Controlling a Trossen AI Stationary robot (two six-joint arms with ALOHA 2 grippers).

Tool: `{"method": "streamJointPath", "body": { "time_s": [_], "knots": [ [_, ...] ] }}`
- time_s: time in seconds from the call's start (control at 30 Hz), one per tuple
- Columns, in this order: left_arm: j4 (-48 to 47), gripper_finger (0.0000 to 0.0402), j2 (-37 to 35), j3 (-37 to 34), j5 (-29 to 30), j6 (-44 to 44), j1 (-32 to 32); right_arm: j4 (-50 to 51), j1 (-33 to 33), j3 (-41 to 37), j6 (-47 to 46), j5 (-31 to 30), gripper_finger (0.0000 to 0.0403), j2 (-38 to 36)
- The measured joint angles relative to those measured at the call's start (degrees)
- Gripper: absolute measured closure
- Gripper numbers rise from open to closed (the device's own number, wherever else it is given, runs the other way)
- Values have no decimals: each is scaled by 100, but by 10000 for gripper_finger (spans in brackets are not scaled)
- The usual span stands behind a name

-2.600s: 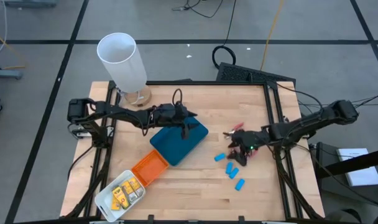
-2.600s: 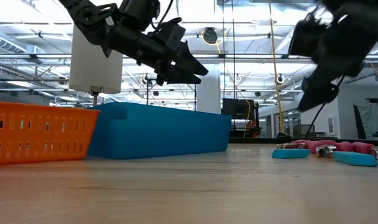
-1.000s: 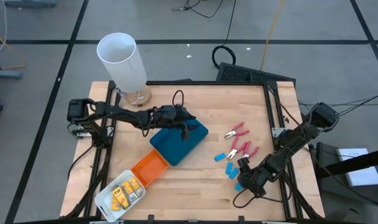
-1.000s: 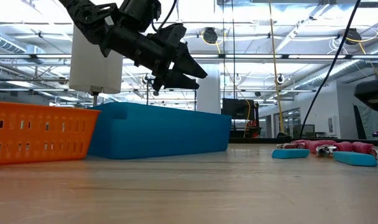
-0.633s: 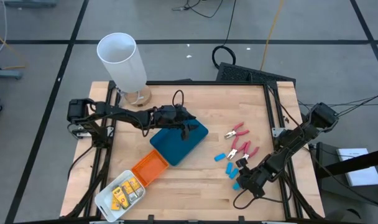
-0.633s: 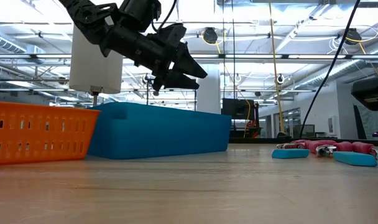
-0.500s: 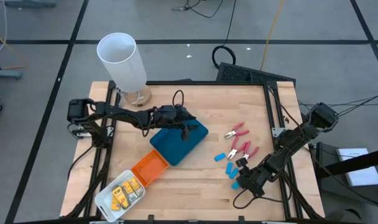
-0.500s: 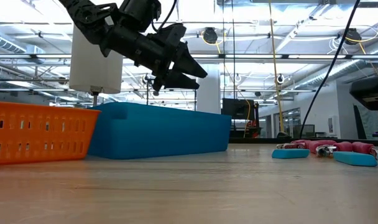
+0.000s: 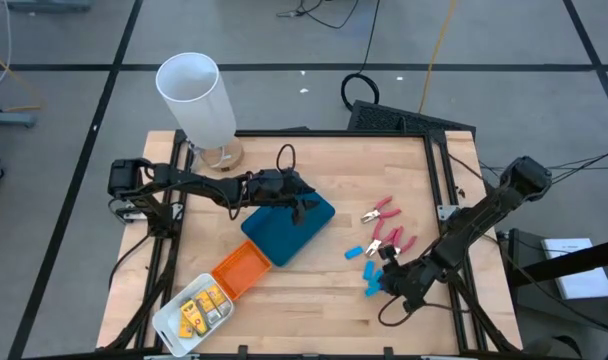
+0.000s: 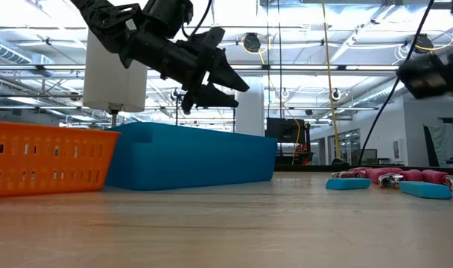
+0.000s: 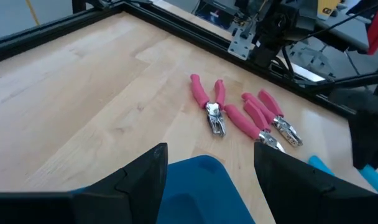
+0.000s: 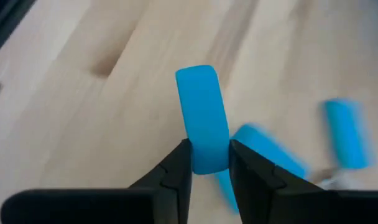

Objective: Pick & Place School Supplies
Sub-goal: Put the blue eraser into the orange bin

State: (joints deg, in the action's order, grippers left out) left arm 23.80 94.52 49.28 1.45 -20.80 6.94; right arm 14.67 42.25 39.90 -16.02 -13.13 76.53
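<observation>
My right gripper (image 9: 384, 283) is near the table's near right and is shut on a light-blue oblong piece (image 12: 203, 118). More light-blue pieces (image 9: 354, 251) (image 12: 344, 134) lie on the table beside it. Three pink-handled tools (image 9: 382, 208) (image 11: 207, 102) lie flat just beyond them. My left gripper (image 9: 302, 205) (image 11: 207, 180) hovers open and empty over the teal tray (image 9: 284, 228). Several yellow pieces (image 9: 199, 312) sit in the white tray at the near left. My right gripper pinches the light-blue piece by one end (image 12: 204, 160) between its two fingers (image 12: 176, 167). The rest of the piece sticks out forward past the fingertips, in line with them. The fingers slant downward. The piece is clear of the table.
A tall white cylinder (image 9: 196, 98) stands at the far left. An orange tray (image 9: 241, 268) lies between the teal tray and the white tray (image 9: 169, 322). Bare wood shows along the near edge (image 9: 304, 310) and at the far middle.
My right gripper has risen and drawn a little toward the far edge with the light-blue piece between its fingers. In the low view, the right arm stands higher than before.
</observation>
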Motion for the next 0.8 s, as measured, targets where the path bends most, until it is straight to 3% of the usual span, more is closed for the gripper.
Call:
{"method": "streamJointPath", "body": {
  "time_s": [0.17, 0.3, 0.4, 0.57, 0.8],
  "knots": [
    [2, 158, 0, 0, -4, -442, 0, 60, -149, 0, 760, -1576, 319, -488],
    [4, 158, 0, 0, -11, -1391, 0, 31, -446, 0, 1430, -3052, 319, -637],
    [20, 158, 0, 0, -6, -2062, 0, -14, -843, -2, 1809, -3743, 319, -642],
    [240, 158, 0, 0, 5, -2192, -85, -27, -1702, -4, 2152, -3789, 319, -642],
    [1048, 158, 0, 4, 151, -1504, -387, -821, -2591, -9, 2573, -3774, 319, -642]
  ]
}}
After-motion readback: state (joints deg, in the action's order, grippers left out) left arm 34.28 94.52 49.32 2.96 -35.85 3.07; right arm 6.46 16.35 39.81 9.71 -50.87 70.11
